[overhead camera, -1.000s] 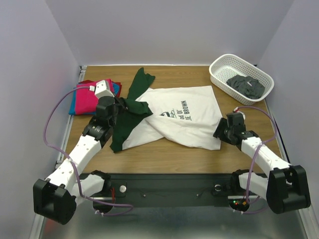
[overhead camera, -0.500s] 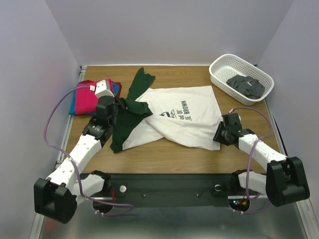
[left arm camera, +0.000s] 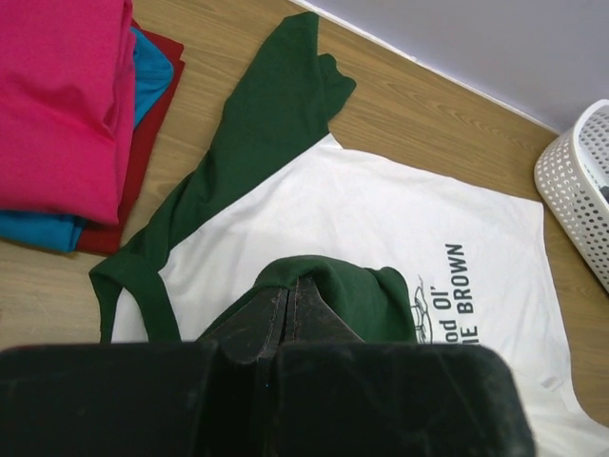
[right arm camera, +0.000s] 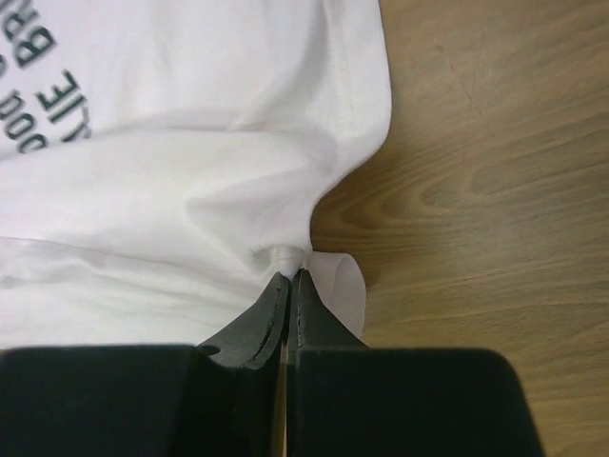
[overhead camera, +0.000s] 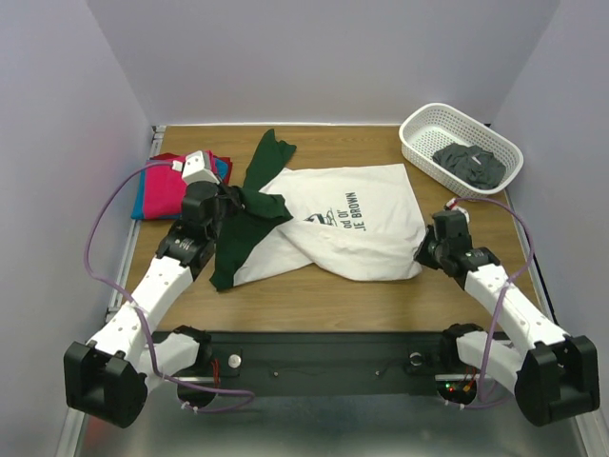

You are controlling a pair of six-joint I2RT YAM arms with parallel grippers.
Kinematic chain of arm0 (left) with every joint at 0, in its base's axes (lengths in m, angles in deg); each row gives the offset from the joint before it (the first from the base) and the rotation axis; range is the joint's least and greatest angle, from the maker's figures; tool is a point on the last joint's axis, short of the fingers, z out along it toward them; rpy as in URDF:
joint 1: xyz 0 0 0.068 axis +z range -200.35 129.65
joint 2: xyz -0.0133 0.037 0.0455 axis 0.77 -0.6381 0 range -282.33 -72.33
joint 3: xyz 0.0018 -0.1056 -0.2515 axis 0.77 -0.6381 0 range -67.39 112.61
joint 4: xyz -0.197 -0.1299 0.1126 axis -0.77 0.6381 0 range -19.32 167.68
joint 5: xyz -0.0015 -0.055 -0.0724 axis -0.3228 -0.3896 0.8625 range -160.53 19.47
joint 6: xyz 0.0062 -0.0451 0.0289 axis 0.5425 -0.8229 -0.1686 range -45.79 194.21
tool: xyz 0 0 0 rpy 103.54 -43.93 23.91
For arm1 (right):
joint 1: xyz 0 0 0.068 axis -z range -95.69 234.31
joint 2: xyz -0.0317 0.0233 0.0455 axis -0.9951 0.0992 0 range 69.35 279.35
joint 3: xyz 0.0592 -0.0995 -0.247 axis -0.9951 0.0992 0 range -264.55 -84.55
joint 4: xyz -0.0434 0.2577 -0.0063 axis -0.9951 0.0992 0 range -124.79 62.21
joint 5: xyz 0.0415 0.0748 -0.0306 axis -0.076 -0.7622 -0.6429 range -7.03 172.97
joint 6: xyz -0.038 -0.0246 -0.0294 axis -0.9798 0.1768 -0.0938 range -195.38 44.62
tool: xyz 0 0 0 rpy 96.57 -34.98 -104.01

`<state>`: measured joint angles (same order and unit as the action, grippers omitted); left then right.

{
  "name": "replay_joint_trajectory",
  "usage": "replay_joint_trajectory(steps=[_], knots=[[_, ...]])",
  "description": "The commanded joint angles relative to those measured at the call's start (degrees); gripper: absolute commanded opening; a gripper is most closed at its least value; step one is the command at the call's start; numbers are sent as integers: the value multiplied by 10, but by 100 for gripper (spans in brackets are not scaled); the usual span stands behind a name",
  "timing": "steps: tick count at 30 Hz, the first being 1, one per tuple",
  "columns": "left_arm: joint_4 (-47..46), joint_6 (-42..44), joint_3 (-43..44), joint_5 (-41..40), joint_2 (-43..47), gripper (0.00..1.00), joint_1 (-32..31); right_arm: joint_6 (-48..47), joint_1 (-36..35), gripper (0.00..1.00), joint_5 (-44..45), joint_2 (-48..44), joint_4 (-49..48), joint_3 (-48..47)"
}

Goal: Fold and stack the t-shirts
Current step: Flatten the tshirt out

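A white t-shirt (overhead camera: 357,214) with dark green sleeves and black print lies crumpled across the middle of the table. My left gripper (overhead camera: 231,203) is shut on a green sleeve (left arm camera: 371,295) folded over the shirt's left side; the other green sleeve (overhead camera: 269,154) stretches toward the back. At the shirt's lower right corner (right arm camera: 328,276) my right gripper (overhead camera: 425,249) is shut, pinching the white hem, which bunches at the fingertips (right arm camera: 293,278). Folded magenta, blue and red t-shirts (overhead camera: 164,186) are stacked at the left edge.
A white lattice basket (overhead camera: 461,148) with dark cloth (overhead camera: 470,164) inside stands at the back right. Bare wooden table (overhead camera: 314,300) runs along the near side. Purple cables loop beside both arms.
The right gripper has closed on the shirt's lower right corner and drawn it slightly up and inward. The left gripper has held still on the green sleeve.
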<state>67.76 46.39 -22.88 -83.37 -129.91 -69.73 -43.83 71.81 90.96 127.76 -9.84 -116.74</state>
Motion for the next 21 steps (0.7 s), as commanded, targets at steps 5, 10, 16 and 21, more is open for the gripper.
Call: replay_joint_trajectory(steps=[5, 10, 16, 21], knots=[[12, 12, 30, 40, 38, 0, 3, 0, -8, 0, 31, -53, 82, -89], [28, 9, 22, 29, 70, 0, 3, -5, -8, 0, 56, -83, 122, -115], [66, 0, 15, 10, 138, 0, 3, -3, -8, 0, 56, -124, 162, -141], [92, -7, 13, 31, 175, 0, 3, 0, -8, 0, 57, -148, 192, -161]])
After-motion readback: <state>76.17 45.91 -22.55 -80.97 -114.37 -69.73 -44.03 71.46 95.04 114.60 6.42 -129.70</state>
